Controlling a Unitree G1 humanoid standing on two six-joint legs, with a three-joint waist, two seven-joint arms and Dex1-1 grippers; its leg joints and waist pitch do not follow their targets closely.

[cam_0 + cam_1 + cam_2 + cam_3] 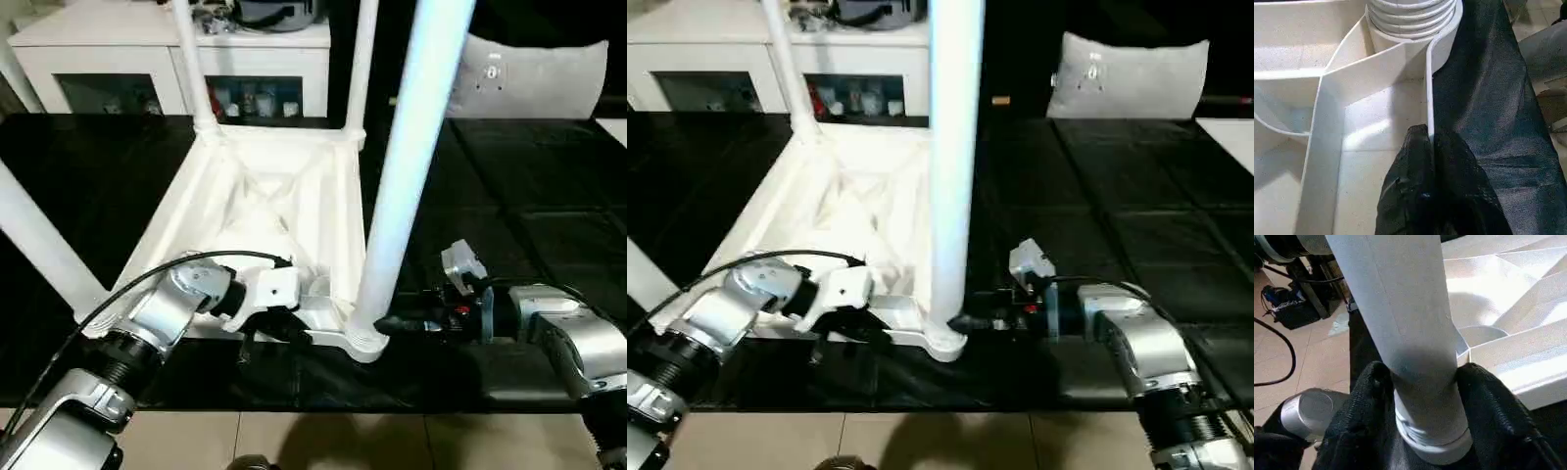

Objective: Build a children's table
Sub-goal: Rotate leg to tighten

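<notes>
while the right gripper [1425, 396] grasps the base of the near leg [407, 186] from the lower right of the frame, one finger on each side of the tube, that leg stands upright with its long axis running straight up out of the top edge. its threaded foot sits at the near right corner socket [364, 338] of the upturned tabletop [265, 206], just left of the gripper. the left gripper [1431, 147] is clenched on the tabletop's near rim wall, lower centre of the frame. the tabletop rests ribs-up on the black counter [529, 225], with more legs already standing at its other corners. the right arm is the one on the leg, so any turning or seating probably falls to it while the left steadies.
</notes>
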